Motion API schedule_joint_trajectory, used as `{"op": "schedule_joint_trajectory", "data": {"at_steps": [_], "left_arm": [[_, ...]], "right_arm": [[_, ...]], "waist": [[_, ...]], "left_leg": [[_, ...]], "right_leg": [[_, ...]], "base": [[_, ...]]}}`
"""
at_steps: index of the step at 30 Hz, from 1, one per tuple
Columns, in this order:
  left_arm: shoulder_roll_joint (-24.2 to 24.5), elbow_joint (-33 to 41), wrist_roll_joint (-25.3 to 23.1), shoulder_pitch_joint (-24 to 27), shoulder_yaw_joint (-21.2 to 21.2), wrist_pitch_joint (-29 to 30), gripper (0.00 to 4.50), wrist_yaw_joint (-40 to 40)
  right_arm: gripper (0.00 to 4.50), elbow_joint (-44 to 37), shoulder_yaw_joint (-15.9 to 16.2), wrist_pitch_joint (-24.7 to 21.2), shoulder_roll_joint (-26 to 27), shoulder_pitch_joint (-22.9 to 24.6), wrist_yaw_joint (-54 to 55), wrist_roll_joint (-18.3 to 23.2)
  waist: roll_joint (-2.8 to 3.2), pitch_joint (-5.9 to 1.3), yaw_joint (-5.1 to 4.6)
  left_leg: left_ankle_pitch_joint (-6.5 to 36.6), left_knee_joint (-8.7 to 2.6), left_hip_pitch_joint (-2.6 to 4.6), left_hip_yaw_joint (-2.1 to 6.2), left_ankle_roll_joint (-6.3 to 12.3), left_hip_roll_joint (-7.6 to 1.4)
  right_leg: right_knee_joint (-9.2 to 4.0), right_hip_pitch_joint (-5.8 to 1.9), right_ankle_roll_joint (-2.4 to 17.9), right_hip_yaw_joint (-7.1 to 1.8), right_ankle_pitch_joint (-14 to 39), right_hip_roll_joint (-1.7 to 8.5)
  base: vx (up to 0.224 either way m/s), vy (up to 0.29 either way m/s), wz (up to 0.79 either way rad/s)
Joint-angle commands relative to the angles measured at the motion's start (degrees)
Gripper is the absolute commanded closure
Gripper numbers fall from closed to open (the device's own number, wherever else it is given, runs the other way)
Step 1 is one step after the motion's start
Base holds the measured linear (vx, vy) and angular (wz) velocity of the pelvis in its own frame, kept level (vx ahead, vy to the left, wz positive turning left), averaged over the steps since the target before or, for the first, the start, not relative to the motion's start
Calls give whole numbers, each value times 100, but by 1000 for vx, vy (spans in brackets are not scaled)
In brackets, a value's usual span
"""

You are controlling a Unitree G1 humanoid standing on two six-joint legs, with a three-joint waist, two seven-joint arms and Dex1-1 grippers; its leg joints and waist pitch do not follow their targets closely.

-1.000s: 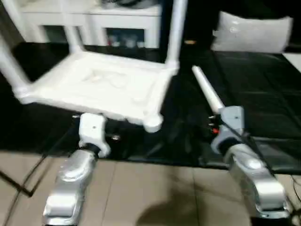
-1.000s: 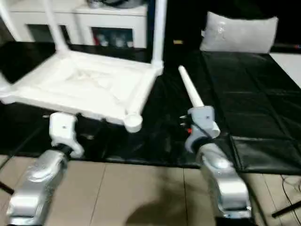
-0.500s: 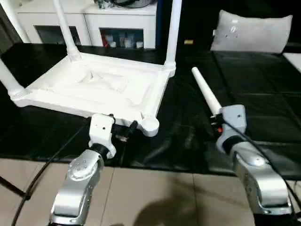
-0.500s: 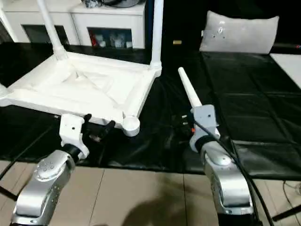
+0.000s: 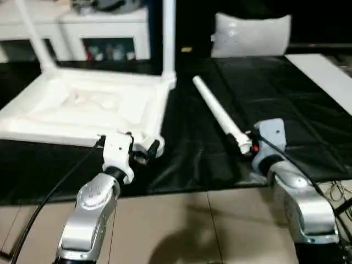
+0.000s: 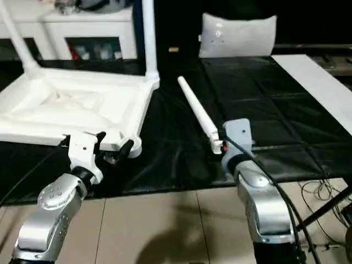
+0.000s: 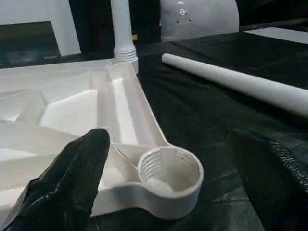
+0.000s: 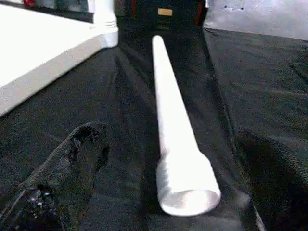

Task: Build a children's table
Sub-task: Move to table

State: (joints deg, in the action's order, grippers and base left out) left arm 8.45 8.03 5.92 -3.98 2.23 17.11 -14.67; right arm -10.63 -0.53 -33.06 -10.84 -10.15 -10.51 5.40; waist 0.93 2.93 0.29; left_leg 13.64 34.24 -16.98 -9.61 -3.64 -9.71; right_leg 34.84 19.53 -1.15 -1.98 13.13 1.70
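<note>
Left gripper point(image 6: 110, 152) gapes at my tabletop's point(image 6: 66, 110) empty near socket point(image 7: 169, 169); two legs point(image 6: 148, 38) stand in far sockets. One loose leg point(image 6: 199, 118) lies just ahead of my right gripper's point(image 8: 168, 163) spread fingers point(image 8: 72, 159). Fitting legs: next I'd close on it, lift, then seat it.
</note>
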Motion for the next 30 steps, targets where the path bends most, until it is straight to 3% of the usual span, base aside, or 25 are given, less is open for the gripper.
{"op": "schedule_joint_trajectory", "data": {"at_steps": [1,3,4,5,8,9,10,11,13,15,16,17,18,19,20,21,22,23,24,25,26,27,28,29,30], "left_arm": [[22,-2,10,-37,-36,2,10,6],[34,-3,9,-46,-33,6,10,3],[37,-7,9,-52,-34,8,10,2],[41,-7,7,-56,-35,9,10,3],[44,9,8,-53,-35,18,10,3],[46,11,5,-53,-34,18,10,2],[49,4,3,-61,-36,18,10,1],[50,4,4,-61,-36,18,10,-1],[51,-4,5,-65,-37,16,10,-4],[54,-23,5,-75,-38,10,10,-9],[58,-29,8,-80,-37,7,10,-16],[60,-33,10,-84,-38,5,10,-19],[63,-36,14,-85,-39,3,10,-25],[65,-39,16,-86,-40,1,10,-29],[69,-45,18,-87,-40,-2,10,-35],[71,-48,19,-88,-40,-4,10,-38],[72,-45,20,-86,-37,-1,10,-42],[74,-49,21,-86,-35,-3,10,-48],[75,-46,20,-85,-28,-2,10,-54],[78,-51,19,-86,-24,-6,10,-61],[78,-50,20,-87,-20,-6,10,-65],[82,-50,19,-87,-16,-5,10,-71],[85,-45,20,-87,-13,-1,10,-76],[89,-44,22,-86,-12,0,10,-79],[93,-46,26,-84,-10,-3,10,-81]], "right_arm": [[0,-120,89,88,29,15,-60,108],[0,-115,121,106,51,17,-75,96],[0,-104,130,116,52,17,-76,88],[0,-88,142,131,51,19,-80,78],[0,-71,142,150,59,19,-99,74],[0,-68,146,160,61,25,-111,62],[0,-55,150,176,66,25,-123,51],[0,-53,151,179,67,26,-125,49],[0,-46,161,192,66,27,-123,49],[0,-30,178,211,63,29,-122,48],[0,-22,193,229,61,33,-121,40],[0,-16,198,236,62,31,-120,35],[0,-12,204,242,65,32,-118,31],[0,-9,207,247,69,33,-119,27],[0,-6,214,254,72,35,-119,19],[0,-4,219,259,75,37,-119,14],[0,-6,223,262,77,41,-124,8],[0,-3,232,266,79,45,-127,0],[0,-4,244,270,75,51,-131,-8],[0,5,259,285,73,55,-132,-17],[0,7,272,293,69,60,-136,-21],[0,3,291,300,61,69,-139,-33],[0,-6,306,303,55,81,-139,-36],[0,-9,314,302,54,88,-138,-36],[0,-10,321,299,54,94,-135,-37]], "waist": [[-16,-262,55],[17,-291,82],[23,-291,88],[28,-329,103],[51,-395,156],[90,-414,184],[81,-432,178],[73,-444,192],[71,-452,219],[44,-486,263],[40,-515,306],[31,-505,310],[44,-505,313],[83,-525,272],[85,-523,181],[104,-500,158],[21,-494,79],[-156,-393,214],[-149,-300,334],[-155,-386,522],[-101,-333,593],[-30,-354,586],[256,-373,493],[457,-401,211],[405,-359,107]], "left_leg": [[2080,-447,26,50,310,-61],[1641,-460,-6,39,435,-64],[1581,-460,2,37,459,-71],[1338,-453,-2,38,517,-67],[686,-419,-30,35,738,-1],[491,-432,41,46,853,-26],[253,-416,78,70,1022,-21],[-5,-372,64,86,1194,39],[-262,-335,86,116,1400,55],[-576,-252,-1,151,1527,158],[-851,-173,-3,192,1585,226],[-934,-158,-6,210,1612,236],[-1002,-157,37,237,1644,219],[-1315,-160,219,337,1803,114],[-1708,-140,484,501,2159,-47],[-1771,-137,624,583,2347,-165],[-1626,-100,730,634,2531,-264],[-1047,132,126,249,2314,348],[-517,277,-326,171,2085,535],[81,650,-760,308,1474,356],[61,640,-932,409,850,191],[-160,496,-941,437,622,143],[-560,-87,-527,465,464,-58],[-623,-341,96,1036,1518,-431],[-158,-355,520,1270,2110,-700]], "right_leg": [[-637,-226,1219,-121,2689,262],[-565,-320,1534,-102,1836,235],[-558,-337,1598,-95,1704,235],[-527,-407,1699,-80,1296,226],[-440,-533,1788,-64,235,183],[-388,-515,1796,-19,-142,177],[-324,-532,1749,29,-513,153],[-281,-581,1683,23,-845,131],[-242,-600,1614,31,-1047,116],[-208,-733,1453,-2,-1340,67],[-133,-779,1281,-18,-1777,-18],[-107,-778,1216,-13,-1874,-48],[-69,-739,1151,6,-1919,-67],[56,-580,1009,98,-1855,-88],[184,-283,845,193,-1507,-33],[207,-85,837,230,-1125,67],[201,71,905,211,-605,245],[-86,-571,1075,-128,-1088,179],[-293,-905,1340,-420,-1061,342],[-419,-1374,1782,-850,-1516,810],[-370,-1374,1791,-692,-2171,744],[-292,-1344,1636,-495,-2290,587],[-220,-959,1070,144,-1526,250],[352,-394,583,533,-43,-64],[540,116,482,471,880,85]], "base": [[73,-12,3],[74,-3,3],[88,8,4],[108,19,3],[113,25,5],[118,31,8],[155,23,8],[138,9,9],[115,10,9],[90,27,6],[83,30,8],[79,17,11],[79,17,11],[81,4,10],[52,-18,13],[52,-18,13],[0,0,0],[41,-9,19],[41,-9,19],[56,11,15],[56,10,1],[56,10,1],[50,20,-16],[127,7,-9],[127,7,-9]]}}
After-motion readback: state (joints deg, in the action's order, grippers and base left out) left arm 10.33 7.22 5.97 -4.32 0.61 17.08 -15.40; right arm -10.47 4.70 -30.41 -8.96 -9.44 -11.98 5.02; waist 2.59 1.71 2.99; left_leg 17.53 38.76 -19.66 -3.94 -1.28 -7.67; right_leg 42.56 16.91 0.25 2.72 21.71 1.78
